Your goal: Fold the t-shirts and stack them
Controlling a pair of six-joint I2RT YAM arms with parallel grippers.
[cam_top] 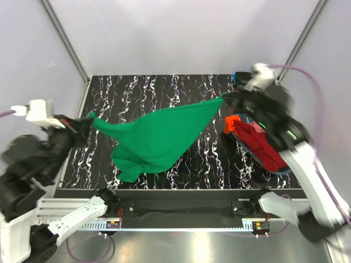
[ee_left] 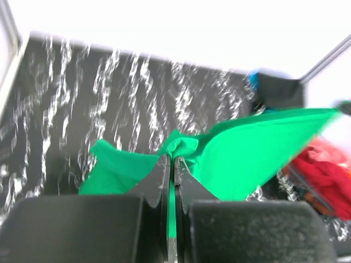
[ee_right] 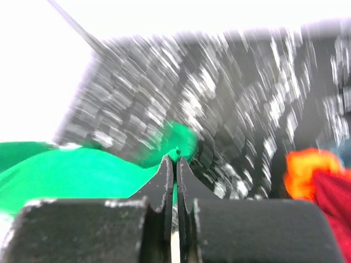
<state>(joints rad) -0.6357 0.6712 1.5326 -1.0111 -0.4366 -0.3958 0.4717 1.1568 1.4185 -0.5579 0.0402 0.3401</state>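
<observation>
The bright green t-shirt (cam_top: 159,137) hangs stretched in the air between both grippers above the black marbled table (cam_top: 164,87). My left gripper (cam_top: 88,121) is shut on its left corner, seen in the left wrist view (ee_left: 173,159) with green cloth (ee_left: 252,148) pinched between the jaws. My right gripper (cam_top: 225,101) is shut on the right corner, seen in the right wrist view (ee_right: 176,159) with green cloth (ee_right: 60,170) trailing left. The shirt's lower part sags onto the table at the front left. A maroon-red shirt (cam_top: 260,143) and an orange shirt (cam_top: 233,123) lie heaped at the right.
The heap at the right sits on a blue-rimmed item (cam_top: 282,171) near the table's right edge. A dark block with a blue part (cam_top: 238,76) stands at the far right corner. Metal frame posts (cam_top: 66,38) rise at the back corners. The front rail (cam_top: 181,208) runs along the near edge.
</observation>
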